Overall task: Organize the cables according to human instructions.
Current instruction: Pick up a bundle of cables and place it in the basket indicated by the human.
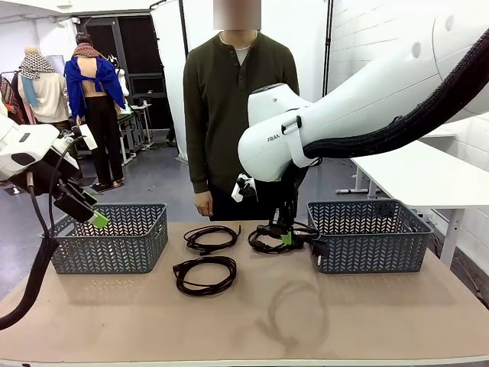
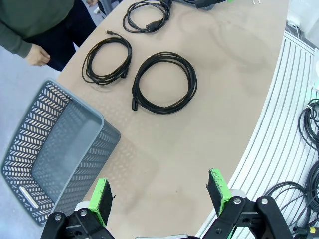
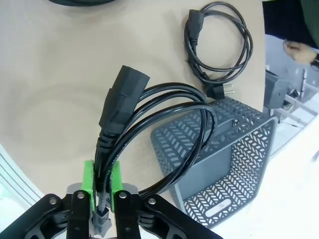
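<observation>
Closest to me, the left pincer [image 2: 160,194] hangs with its jaws wide apart and nothing between them. Its black fingers end in bright green pads [image 2: 102,200], above the front corner of the left basket [image 2: 47,159], a grey plastic tub with herringbone openwork walls. The right pincer [image 3: 102,181] is clamped on the gripped cord [image 3: 149,124]. Several glossy black strands are squeezed between its pads, and the chunky moulded plug [image 3: 122,97] stands just above the fingers. That cord's loop hangs over the corner of the right basket [image 3: 229,159], a match for the other one.

The surface [image 1: 321,313] is a matte tan board with a curved front edge and a faint shadow of the arm on it. On it lies the near cord [image 1: 206,275], a flat round coil, and just beyond it the far cord [image 1: 212,238], both between the baskets. The right wrist view picks out another cord's round two-pin plug. The left wrist view takes in white ribbed flooring and loose cables past the board's edge.

Across the surface stands the person [image 1: 237,107] in a dark olive knit, one hand [image 1: 203,204] hanging at the far edge. A ribbed black hose [image 1: 428,115] runs along the glossy white right arm. Behind are a white screen, a white brick wall, a white table and grey floor.
</observation>
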Controlling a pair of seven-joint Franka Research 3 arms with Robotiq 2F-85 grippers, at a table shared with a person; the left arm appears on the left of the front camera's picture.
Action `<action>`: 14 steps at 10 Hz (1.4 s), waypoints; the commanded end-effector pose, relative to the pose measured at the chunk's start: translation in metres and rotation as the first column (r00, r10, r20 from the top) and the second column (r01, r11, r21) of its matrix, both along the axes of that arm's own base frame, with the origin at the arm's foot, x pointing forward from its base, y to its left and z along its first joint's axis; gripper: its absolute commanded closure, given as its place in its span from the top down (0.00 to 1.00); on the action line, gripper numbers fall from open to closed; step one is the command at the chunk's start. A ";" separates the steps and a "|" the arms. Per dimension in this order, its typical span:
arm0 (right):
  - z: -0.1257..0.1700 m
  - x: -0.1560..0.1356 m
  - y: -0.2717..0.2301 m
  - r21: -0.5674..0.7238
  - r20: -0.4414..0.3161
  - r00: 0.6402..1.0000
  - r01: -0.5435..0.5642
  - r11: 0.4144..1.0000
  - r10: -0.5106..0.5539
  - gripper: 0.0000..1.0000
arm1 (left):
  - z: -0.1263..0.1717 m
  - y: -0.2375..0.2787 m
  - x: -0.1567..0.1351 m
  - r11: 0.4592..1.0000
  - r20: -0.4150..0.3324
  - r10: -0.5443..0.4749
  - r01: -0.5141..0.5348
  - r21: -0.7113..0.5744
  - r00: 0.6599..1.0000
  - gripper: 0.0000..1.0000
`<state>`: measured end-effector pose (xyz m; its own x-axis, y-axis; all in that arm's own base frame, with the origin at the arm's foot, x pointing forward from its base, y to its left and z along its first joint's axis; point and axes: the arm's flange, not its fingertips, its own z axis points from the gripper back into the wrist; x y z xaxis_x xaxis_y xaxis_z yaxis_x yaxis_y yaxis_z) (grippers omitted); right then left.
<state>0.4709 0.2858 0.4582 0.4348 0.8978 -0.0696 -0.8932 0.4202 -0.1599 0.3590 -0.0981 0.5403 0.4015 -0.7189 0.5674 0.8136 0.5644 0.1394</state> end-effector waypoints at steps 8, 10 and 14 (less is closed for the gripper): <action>0.023 0.000 0.026 -0.065 0.019 1.000 -0.023 0.998 0.024 0.00 | -0.003 0.002 0.001 1.000 0.014 -0.007 0.007 -0.019 1.000 1.00; 0.040 0.000 0.030 -0.086 0.050 0.998 -0.033 0.996 0.038 0.00 | -0.003 0.002 0.001 1.000 0.014 -0.007 0.007 -0.019 1.000 1.00; 0.067 0.001 -0.020 -0.065 0.057 0.960 -0.271 0.960 0.275 0.00 | -0.003 0.002 0.001 1.000 0.014 -0.007 0.007 -0.019 1.000 1.00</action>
